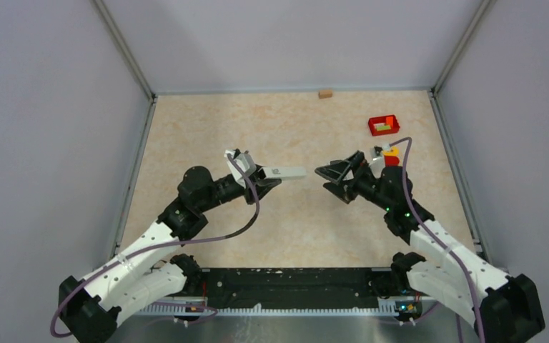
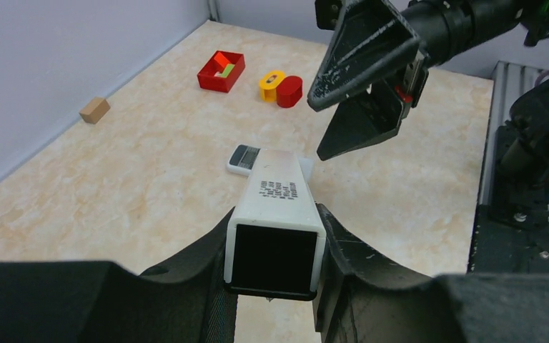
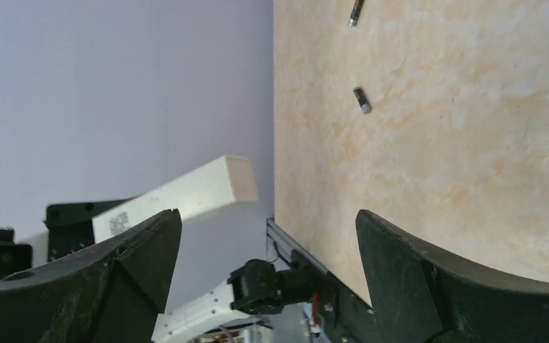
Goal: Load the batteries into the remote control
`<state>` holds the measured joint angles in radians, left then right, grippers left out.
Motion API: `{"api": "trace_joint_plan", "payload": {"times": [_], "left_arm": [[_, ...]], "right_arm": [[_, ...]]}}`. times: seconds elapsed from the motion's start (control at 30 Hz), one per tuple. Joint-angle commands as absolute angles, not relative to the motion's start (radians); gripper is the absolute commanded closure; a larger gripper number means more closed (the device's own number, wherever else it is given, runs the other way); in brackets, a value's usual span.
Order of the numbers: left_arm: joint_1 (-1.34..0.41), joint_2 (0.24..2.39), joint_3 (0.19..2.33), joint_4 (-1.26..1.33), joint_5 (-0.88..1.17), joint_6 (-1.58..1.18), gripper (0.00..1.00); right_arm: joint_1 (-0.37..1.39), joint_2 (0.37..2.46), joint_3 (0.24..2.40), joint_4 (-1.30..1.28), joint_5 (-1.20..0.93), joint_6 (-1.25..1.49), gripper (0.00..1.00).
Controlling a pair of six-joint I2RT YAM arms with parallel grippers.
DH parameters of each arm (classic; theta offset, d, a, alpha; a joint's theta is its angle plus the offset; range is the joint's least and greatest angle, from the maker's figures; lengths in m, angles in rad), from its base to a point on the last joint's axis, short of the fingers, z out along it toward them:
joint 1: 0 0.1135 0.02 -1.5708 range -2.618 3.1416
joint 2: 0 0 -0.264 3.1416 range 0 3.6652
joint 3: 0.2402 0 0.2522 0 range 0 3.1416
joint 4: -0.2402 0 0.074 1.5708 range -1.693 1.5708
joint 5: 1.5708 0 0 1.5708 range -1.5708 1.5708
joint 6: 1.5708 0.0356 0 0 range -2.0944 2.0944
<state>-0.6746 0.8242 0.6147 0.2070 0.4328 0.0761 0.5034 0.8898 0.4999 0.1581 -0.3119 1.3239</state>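
Your left fingers (image 1: 266,183) are clenched around one end of a long white bar (image 1: 288,172) with a small printed label. Its free end points at your right fingers (image 1: 333,171), which are spread wide just off that end, grasping nothing. The remote control (image 2: 244,158) lies flat on the tabletop (image 1: 257,121) by the bar's far end, partly hidden behind it — and two batteries (image 3: 362,100) lie loose on the tabletop, well apart from the bar.

Plain grey walls (image 1: 279,43) enclose a beige marbled tabletop (image 1: 207,128).
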Motion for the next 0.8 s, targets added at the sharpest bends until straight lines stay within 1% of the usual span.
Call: {"api": "trace_joint_plan", "payload": {"times": [0.0,0.1,0.23,0.37,0.5,0.6,0.7,0.77], "left_arm": [[-0.664,0.821,0.687,0.242,0.506,-0.081,0.90],[-0.658,0.817,0.682,0.320,0.580,-0.157,0.89],[-0.649,0.841,0.693,0.401,0.671,-0.225,0.88],[-0.647,0.851,0.691,0.469,0.754,-0.265,0.89],[-0.647,0.828,0.674,0.522,0.803,-0.257,0.89],[-0.647,0.815,0.672,0.518,0.802,-0.227,0.89],[-0.647,0.812,0.657,0.552,0.810,-0.207,0.89],[-0.646,0.814,0.647,0.585,0.824,-0.206,0.89]], "right_arm": [[0.471,0.767,0.478,0.370,-0.370,1.017,0.06],[0.471,0.733,0.514,0.353,-0.483,0.939,0.05],[0.471,0.754,0.515,0.528,-0.627,1.021,0.05],[0.471,0.825,0.527,0.587,-0.681,1.117,0.05],[0.471,0.867,0.534,0.570,-0.706,1.175,0.06],[0.471,0.886,0.519,0.668,-0.747,1.258,0.06],[0.471,0.903,0.493,0.851,-0.779,1.367,0.06],[0.471,0.922,0.486,0.914,-0.791,1.438,0.07]]}}
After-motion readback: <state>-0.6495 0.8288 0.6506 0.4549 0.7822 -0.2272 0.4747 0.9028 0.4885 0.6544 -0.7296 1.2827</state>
